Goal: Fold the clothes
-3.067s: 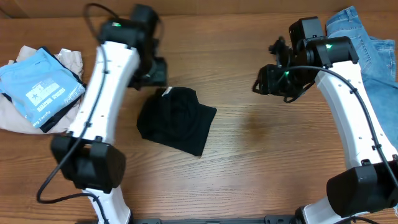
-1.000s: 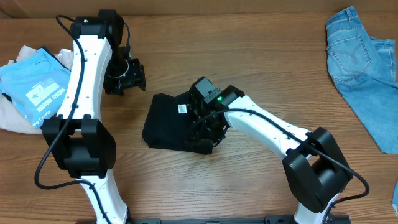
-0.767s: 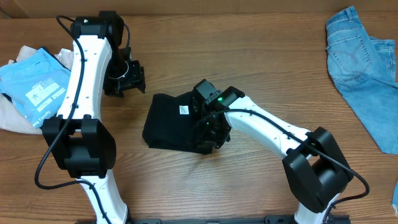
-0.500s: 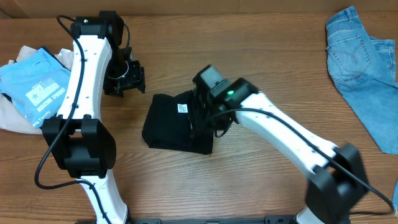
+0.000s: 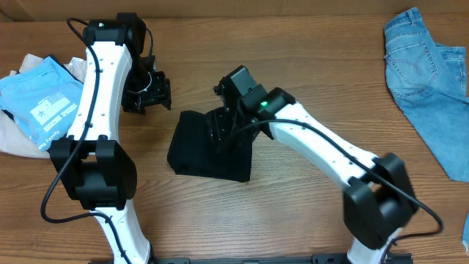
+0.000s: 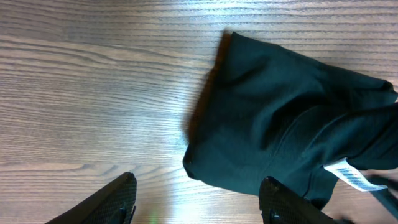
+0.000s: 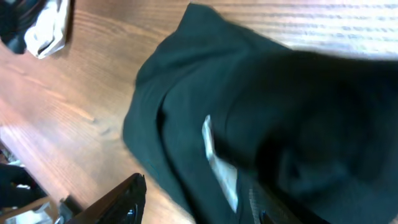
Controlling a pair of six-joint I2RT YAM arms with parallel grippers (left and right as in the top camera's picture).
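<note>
T-shirt [image 5: 198,150] in compact bundle, fold likely near done; left gripper [image 6: 198,196] spread, empty; right gripper [image 7: 193,199] spread above it.

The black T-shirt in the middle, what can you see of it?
The black T-shirt is soft, plain fabric, folded into a rumpled bundle. A small white neck tag shows on top. It lies on the brown wooden table, near the middle. The right gripper hangs open over its right side; whether it touches is unclear.
</note>
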